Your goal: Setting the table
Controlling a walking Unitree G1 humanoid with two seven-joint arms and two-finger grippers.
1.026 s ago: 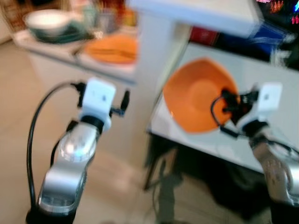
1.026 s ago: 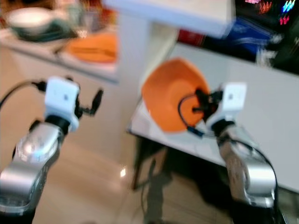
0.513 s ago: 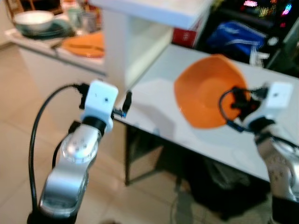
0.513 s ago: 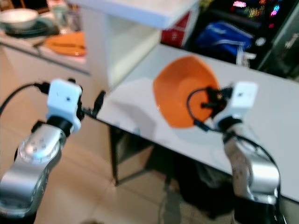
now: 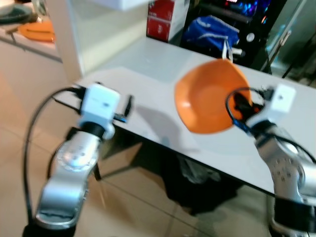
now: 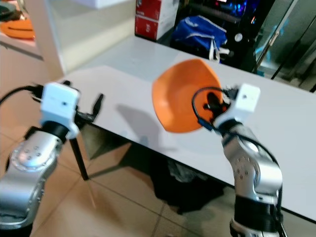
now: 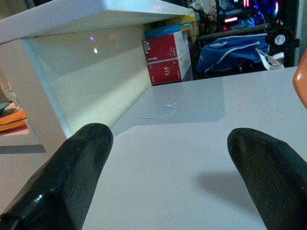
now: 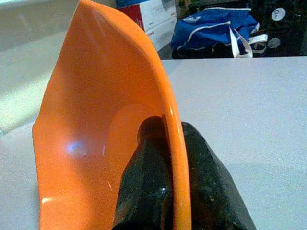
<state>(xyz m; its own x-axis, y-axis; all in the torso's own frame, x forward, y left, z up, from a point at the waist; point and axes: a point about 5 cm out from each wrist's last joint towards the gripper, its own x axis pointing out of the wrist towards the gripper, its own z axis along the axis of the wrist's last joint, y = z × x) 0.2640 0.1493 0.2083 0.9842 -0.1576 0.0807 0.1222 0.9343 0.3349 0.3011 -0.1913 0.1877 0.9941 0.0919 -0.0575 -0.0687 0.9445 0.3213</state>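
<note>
An orange bowl (image 5: 207, 101) hangs tilted on its side just above the white table (image 5: 148, 64), its hollow facing me. My right gripper (image 5: 242, 106) is shut on the bowl's rim; in the right wrist view one finger (image 8: 144, 182) lies inside the bowl (image 8: 96, 120) and the other outside. My left gripper (image 5: 127, 106) is open with nothing in it, at the table's near left corner. In the left wrist view its fingers (image 7: 72, 177) frame the bare tabletop (image 7: 168, 163).
A white shelf unit (image 5: 94, 24) stands at the table's left end. Red boxes (image 5: 163, 22) and a blue bag (image 5: 210, 32) sit behind the table. An orange plate (image 5: 37, 30) lies on a counter far left. Something dark (image 5: 197, 182) sits on the floor under the table.
The whole view has swung right and closer to the table, so the counter slid off to the left. The bowl stays in my right gripper, and the left gripper stays open.
</note>
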